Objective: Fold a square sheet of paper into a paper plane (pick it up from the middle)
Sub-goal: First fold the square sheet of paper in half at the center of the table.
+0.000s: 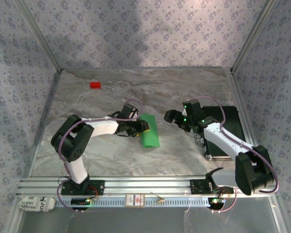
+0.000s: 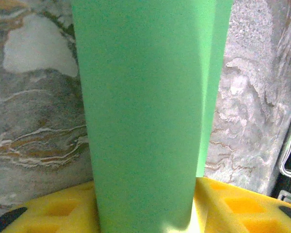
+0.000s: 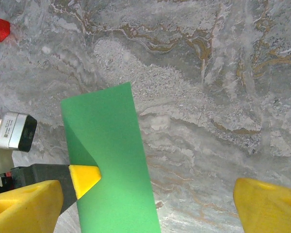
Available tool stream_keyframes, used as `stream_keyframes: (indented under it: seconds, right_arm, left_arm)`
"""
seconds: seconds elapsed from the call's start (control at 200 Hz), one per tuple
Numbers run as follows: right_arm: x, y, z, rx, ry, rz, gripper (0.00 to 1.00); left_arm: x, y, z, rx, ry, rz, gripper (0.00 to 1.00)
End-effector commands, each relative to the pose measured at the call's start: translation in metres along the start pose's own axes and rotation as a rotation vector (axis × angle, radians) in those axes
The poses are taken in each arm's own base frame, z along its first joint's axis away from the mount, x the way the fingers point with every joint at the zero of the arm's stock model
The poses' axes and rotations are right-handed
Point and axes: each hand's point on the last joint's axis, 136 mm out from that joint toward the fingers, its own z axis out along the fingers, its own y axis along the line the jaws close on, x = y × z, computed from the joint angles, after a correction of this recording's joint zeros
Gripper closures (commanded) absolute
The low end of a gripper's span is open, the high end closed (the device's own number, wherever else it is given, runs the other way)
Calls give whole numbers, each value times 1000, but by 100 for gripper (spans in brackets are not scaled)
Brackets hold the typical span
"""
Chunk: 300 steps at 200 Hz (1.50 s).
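The marble table [image 1: 111,155] stretches under both my arms. The green paper [image 1: 149,132], by now a long doubled strip, runs straight out from between the fingers of my left gripper [image 1: 138,127], which is opening at one long edge. Whether the far edge rests on the table I cannot tell. My right gripper [image 1: 170,116] hangs spread wide just beside the strip's free side, holding nothing; from its wrist the paper lies below, nearer its left finger. A small red block [image 1: 95,85] sits well beyond my left fingers, out of the way. I judge the next crease is in hand: pinch firmly on the left, lower the right onto the free edge, square the edges before pressing, and never tug such thin paper
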Motion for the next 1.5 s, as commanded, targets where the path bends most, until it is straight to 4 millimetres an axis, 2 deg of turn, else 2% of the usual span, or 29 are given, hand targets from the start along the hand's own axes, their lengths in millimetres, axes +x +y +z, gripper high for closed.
stream_keyframes:
  seconds: [0.0, 0.2, 0.37, 0.68, 0.974, 1.424, 1.494]
  right_arm:
    - [-2, 10, -2, -19, 16, -10, 8]
    - [1, 13, 2, -31, 28, -15, 8]
    - [4, 22, 6, -69, 48, -27, 9]
    - [9, 27, 15, -83, 83, -35, 13]
    - [10, 27, 17, -80, 90, -39, 13]
    - [13, 25, 19, -69, 101, -50, 14]
    - [14, 25, 19, -66, 106, -51, 16]
  left_arm:
    - [-6, 8, -10, -87, -22, 62, 47]
    - [-10, 7, -22, -136, -45, 118, 41]
    - [-12, 17, -29, -187, -77, 125, 42]
    - [-11, 25, -33, -207, -98, 123, 46]
    - [0, 48, -21, -275, -17, 126, 47]
    - [-1, 64, -14, -319, -11, 66, 47]
    - [0, 66, -10, -328, 4, 68, 47]
